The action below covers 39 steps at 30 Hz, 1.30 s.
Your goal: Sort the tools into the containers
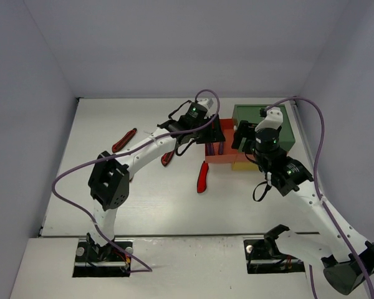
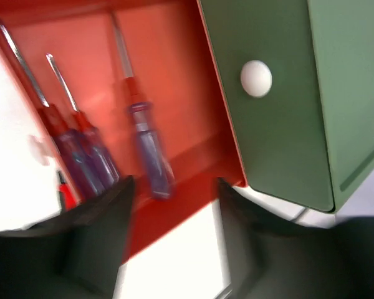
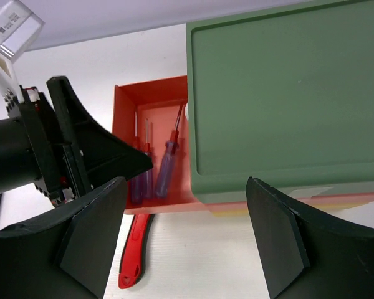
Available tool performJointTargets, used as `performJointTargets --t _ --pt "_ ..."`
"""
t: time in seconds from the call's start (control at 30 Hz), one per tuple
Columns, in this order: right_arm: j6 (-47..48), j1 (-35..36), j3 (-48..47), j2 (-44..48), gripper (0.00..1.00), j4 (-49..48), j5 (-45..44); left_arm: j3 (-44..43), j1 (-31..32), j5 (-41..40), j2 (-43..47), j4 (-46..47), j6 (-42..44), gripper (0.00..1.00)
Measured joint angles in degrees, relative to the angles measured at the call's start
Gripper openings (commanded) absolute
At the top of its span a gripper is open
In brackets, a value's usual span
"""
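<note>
The red-orange drawer [image 2: 174, 75] stands pulled out of the stacked unit under the green drawer [image 2: 280, 112], which has a white knob [image 2: 256, 78]. Three blue-handled screwdrivers [image 2: 148, 156] lie in it, also seen in the right wrist view [image 3: 165, 168]. My left gripper [image 2: 174, 215] hovers over the drawer's near edge, open, with nothing between its fingers [image 2: 103, 218]. My right gripper [image 3: 184, 240] is open and empty above the table beside the unit's green top [image 3: 287, 93]. In the top view the left gripper [image 1: 213, 132] and right gripper [image 1: 242, 138] flank the red drawer [image 1: 217, 157].
A red-handled tool [image 1: 202, 177] lies on the table just in front of the drawer, also in the right wrist view [image 3: 134, 255]. Another red tool [image 1: 123, 141] lies at the left, and one more [image 1: 167, 159] is partly under the left arm. A yellow layer [image 1: 243, 166] peeks out below.
</note>
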<state>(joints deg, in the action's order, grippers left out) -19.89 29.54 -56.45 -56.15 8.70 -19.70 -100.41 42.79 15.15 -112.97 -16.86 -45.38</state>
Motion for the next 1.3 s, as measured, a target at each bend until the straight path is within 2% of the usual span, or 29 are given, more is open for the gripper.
performJointTargets --t 0.1,0.27,0.43,0.5,0.6,0.73,0.9,1.07,1.17,1.3 --pt "-0.22 0.0 0.0 0.56 0.74 0.14 0.0 -1.1 0.0 -2.64 0.51 -0.81 1.28 0.61" --pt "-0.43 0.0 0.0 0.66 0.74 0.25 0.02 -1.87 0.0 -7.8 4.45 -3.68 5.69 0.61" --pt "-0.43 0.0 0.0 0.41 0.74 0.38 0.09 6.96 -1.32 -16.72 16.97 -7.02 11.33 0.61" --pt "-0.43 0.0 0.0 -0.06 0.74 0.36 0.49 13.11 -4.44 -18.3 23.56 -8.44 12.32 0.61" --pt "-0.43 0.0 0.0 -1.52 0.74 0.39 1.57 23.21 -13.38 -20.32 31.92 -10.37 13.53 0.61" --pt "-0.43 0.0 0.0 -3.67 0.74 0.52 2.99 33.47 -24.85 -24.81 37.44 -14.78 15.77 0.61" --pt "-0.22 0.0 -0.02 -4.59 0.74 0.55 4.11 41.57 -35.61 -24.2 38.28 -16.32 19.23 0.6" --pt "-0.09 0.0 -0.02 -4.71 0.74 0.55 4.99 43.75 -47.23 -23.77 31.29 -15.57 20.75 0.58" --pt "-0.01 0.0 -0.02 -4.7 0.74 0.55 5.43 43.75 -50.18 -22.61 26.86 -14.4 20.96 0.56" --pt "0.42 0.0 0.05 -4.07 0.75 0.56 5.68 43.73 -51.1 -20.27 23.12 -12.59 21.1 0.55"
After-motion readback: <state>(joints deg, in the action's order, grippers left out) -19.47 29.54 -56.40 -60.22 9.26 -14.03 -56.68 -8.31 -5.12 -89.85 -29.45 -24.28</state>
